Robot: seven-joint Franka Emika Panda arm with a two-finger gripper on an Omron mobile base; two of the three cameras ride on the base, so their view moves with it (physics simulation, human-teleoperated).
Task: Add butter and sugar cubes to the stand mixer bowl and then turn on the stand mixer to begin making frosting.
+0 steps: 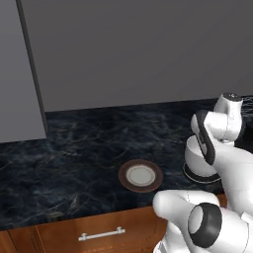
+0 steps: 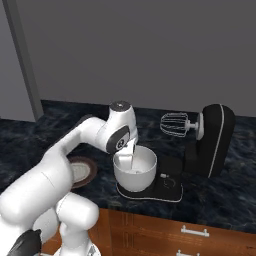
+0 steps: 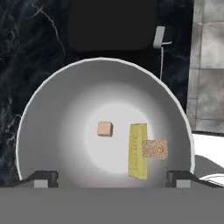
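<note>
Dark fingertips (image 3: 45, 177) of the two-finger gripper (image 3: 112, 179) sit at 6 o'clock of the hand view, spread wide apart near opposite sides of the rim, nothing between them: released. Wide pale grey-white rounded stand mixer bowl (image 3: 57, 118) lies directly below. Inside it: pale-yellow rectangular butter stick (image 3: 138, 151) on the bowl floor, at about 5 o'clock from bowl centre. One small beige sugar cube (image 3: 105, 129) at bowl centre, apart from the butter. Second speckled beige sugar cube (image 3: 155, 149) at 3 o'clock of the butter, touching or overlapping its edge; cannot tell whether it rests on the bowl or is in the air.

Right base view: white arm reaches down into the bowl (image 2: 142, 172), which sits on the flat black base of the black stand mixer (image 2: 212, 140). Mixer head tilted back, silver wire whisk (image 2: 174, 123) sticking out toward 9 o'clock, above the bowl and clear of it. Flat white plate with brown rim (image 2: 82, 171) at 9 o'clock of the bowl, partly behind the arm.

Left base view: plate (image 1: 129, 182) bare on the dark marbled countertop (image 1: 74, 148), bowl (image 1: 195, 155) at 3 o'clock of it, mostly behind the arm. Wooden drawer front with silver handle (image 1: 102, 234) at 6 o'clock.
</note>
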